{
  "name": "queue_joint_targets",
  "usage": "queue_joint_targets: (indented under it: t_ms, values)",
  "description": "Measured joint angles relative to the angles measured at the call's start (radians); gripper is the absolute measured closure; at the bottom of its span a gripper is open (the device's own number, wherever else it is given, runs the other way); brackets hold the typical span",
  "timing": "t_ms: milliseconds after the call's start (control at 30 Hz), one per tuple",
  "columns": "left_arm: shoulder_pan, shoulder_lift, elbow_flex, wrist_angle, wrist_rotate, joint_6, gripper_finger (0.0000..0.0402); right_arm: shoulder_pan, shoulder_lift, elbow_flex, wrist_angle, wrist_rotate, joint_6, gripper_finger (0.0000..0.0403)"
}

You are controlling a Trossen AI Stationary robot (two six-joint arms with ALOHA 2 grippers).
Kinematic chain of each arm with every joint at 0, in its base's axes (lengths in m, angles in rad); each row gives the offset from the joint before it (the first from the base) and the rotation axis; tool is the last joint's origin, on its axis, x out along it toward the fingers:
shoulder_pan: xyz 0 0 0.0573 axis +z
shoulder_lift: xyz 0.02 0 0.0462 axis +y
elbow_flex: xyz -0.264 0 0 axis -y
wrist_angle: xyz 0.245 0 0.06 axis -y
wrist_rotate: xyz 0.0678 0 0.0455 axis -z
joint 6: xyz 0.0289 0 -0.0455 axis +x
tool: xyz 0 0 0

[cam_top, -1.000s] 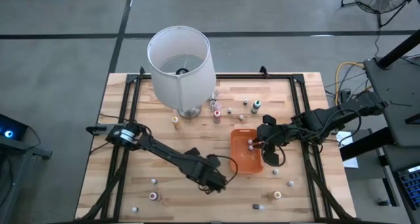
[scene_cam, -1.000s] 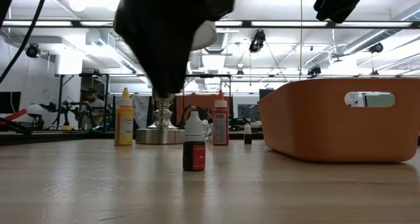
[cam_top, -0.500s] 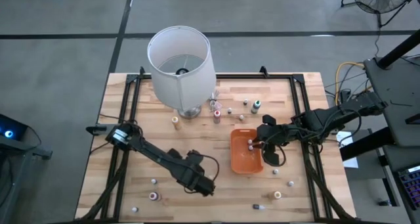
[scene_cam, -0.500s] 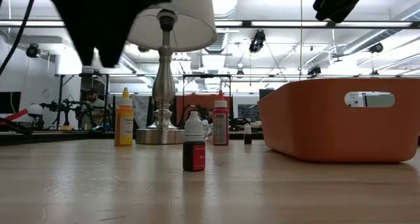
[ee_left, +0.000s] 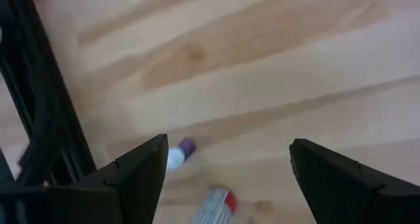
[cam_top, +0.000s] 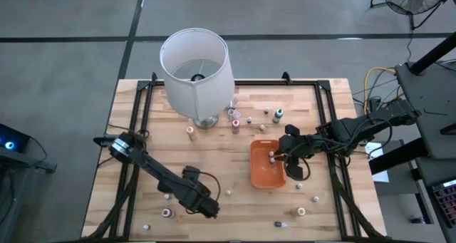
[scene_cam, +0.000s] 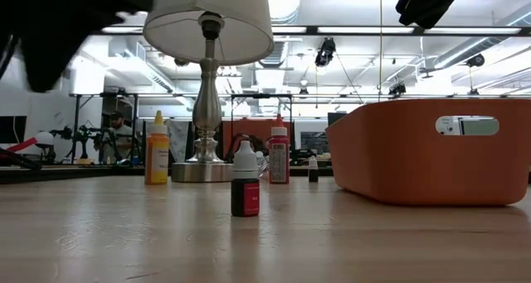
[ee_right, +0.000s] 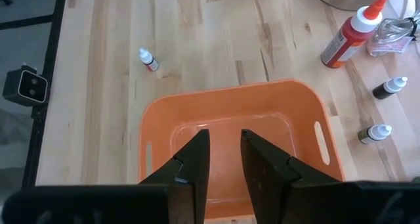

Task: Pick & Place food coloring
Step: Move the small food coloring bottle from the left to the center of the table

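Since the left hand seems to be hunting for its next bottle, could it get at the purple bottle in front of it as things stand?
Probably yes. The left hand is open, and the purple bottle stands upright on bare table just ahead. A red-capped bottle lies close beside it and might get nudged.

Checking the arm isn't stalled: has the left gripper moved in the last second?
Yes. The left gripper has swung away from the orange tray, toward the table's left front corner.
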Motion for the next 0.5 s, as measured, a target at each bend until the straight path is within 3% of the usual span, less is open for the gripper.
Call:
queue_joint_targets:
  t_ms: [300, 500]
  values:
    - [-0.044, -0.234, -0.293, 0.157, 0.084, -0.210, 0.0113, 0.000, 0.000, 0.000, 0.000, 0.000, -0.002, 0.0312]
    - [-0.041, -0.394, -0.512, 0.329, 0.172, -0.261, 0.0113, 0.000, 0.000, 0.000, 0.000, 0.000, -0.002, 0.0318]
